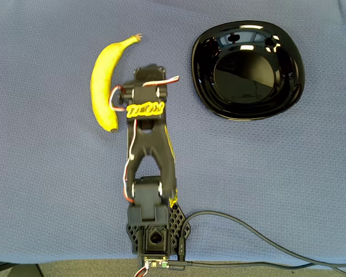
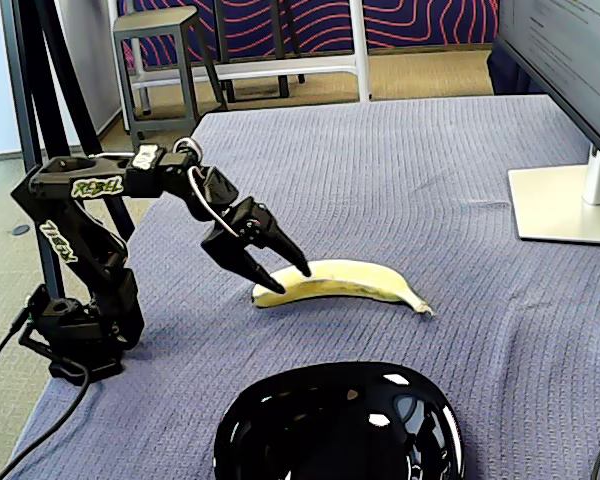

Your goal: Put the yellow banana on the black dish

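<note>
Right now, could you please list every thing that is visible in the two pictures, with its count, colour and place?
yellow banana: one, bright yellow, lying on the cloth, left of the arm in the overhead view.
black dish: one, glossy black, on the cloth, right of the arm in the overhead view, nothing in it.
cloth: one, blue-grey, covering the table.
monitor stand: one, silver, on the table at the right edge of the fixed view.
stool: one, grey, on the floor behind the table.
cables: two, dark, running from the arm's base.
arm: one, black with yellow lettering.
fingers: two, black, apart, tips well above the cloth, right of the banana in the overhead view.
</note>
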